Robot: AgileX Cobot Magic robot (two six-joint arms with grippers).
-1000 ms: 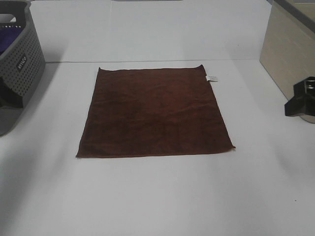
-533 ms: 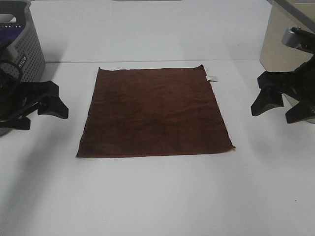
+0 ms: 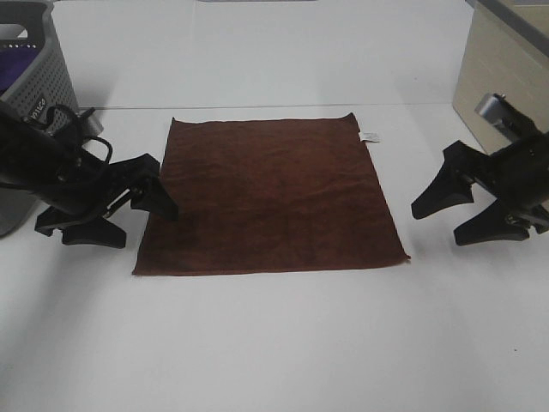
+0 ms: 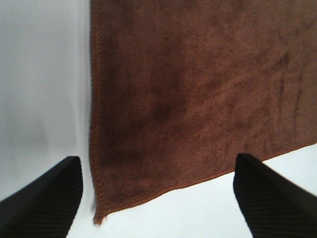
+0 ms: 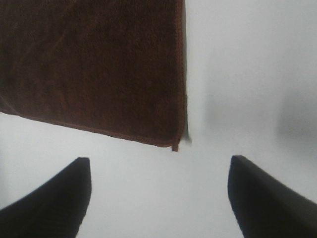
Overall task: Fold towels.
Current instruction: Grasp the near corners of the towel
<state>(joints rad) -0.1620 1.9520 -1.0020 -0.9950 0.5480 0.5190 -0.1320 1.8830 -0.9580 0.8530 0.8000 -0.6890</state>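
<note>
A dark brown towel (image 3: pixel 270 193) lies flat and square on the white table (image 3: pixel 274 343). My left gripper (image 3: pixel 141 225) is open, low over the towel's near left corner. In the left wrist view the towel (image 4: pixel 198 89) and that corner show between the open fingers (image 4: pixel 44 198), gripper (image 4: pixel 158 203). My right gripper (image 3: pixel 437 225) is open, to the right of the towel's near right corner and apart from it. In the right wrist view the towel (image 5: pixel 99 64) ends just beyond the open gripper (image 5: pixel 158 198). Neither gripper holds anything.
A grey perforated basket (image 3: pixel 39 99) with something purple (image 3: pixel 15 70) inside stands at the far left. A beige cabinet (image 3: pixel 497 86) stands at the far right. A small white tag (image 3: pixel 369 136) sticks out at the towel's far right corner.
Both arms have come in from the sides toward the towel's near corners. The left gripper now reaches the towel's left edge. The towel has not moved.
</note>
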